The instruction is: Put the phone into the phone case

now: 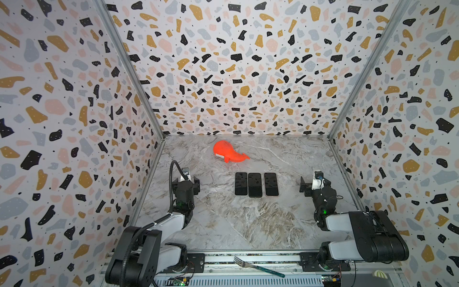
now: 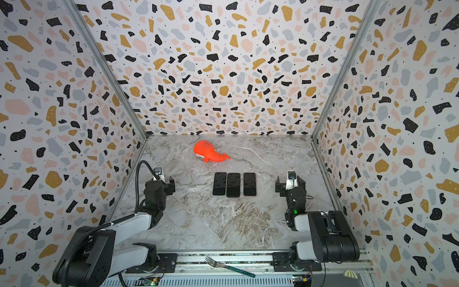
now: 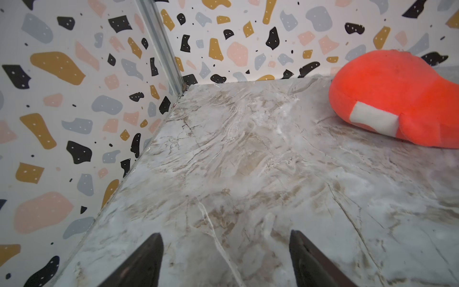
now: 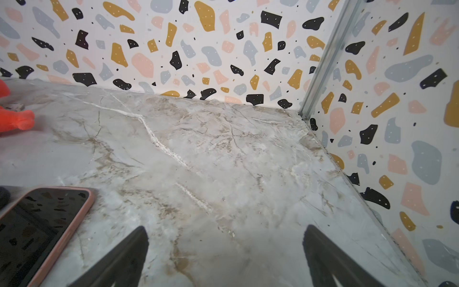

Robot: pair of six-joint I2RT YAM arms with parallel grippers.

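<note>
Entry: three phones, lying flat and face up in a close row on the marble table, on the near side of the orange plush whale and a little apart from it. Leftmost phone: black glossy face, a pale rim showing along its near end. Middle phone: dark all over, lying just beside the leftmost, touching or nearly so. Rightmost phone: lying just beside the middle one across a thin gap, its screen reflecting the patterned walls. The right wrist view is showing a pink case wrapping its edge. Whether the leftmost's pale rim is a case cannot be told. Left gripper: hovering low over bare marble, left of the whale and nearer than it, pointing toward the back wall, jaws standing apart and gripping nothing. Right gripper: hovering right of the whale and nearer than it, likewise pointing at the back wall, jaws spread wide over bare marble, with the rightmost phone lying beside it untouched. Both arms are reaching in from the front rail, where a fork is lying, well to the near side of the whale.
</note>
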